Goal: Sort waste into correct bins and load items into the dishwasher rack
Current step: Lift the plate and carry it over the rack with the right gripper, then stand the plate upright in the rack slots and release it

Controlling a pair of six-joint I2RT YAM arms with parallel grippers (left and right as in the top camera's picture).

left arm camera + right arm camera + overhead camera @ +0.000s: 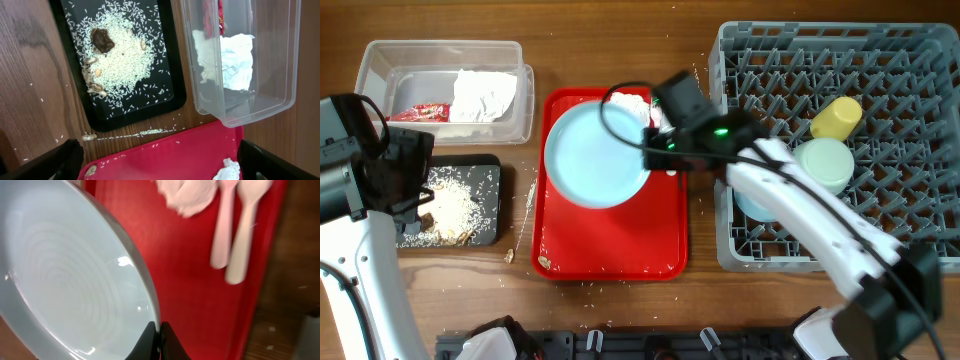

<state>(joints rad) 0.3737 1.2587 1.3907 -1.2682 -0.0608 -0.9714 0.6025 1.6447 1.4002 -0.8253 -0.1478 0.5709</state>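
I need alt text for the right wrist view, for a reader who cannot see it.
The right gripper pinches the rim of a pale blue plate over a red tray. A crumpled napkin and two white cutlery handles lie on it.

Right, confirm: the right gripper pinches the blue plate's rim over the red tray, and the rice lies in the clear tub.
The rice lies in the black tray, not the clear tub; the left wrist view shows it. The right gripper does pinch the rim of the blue plate over the red tray.
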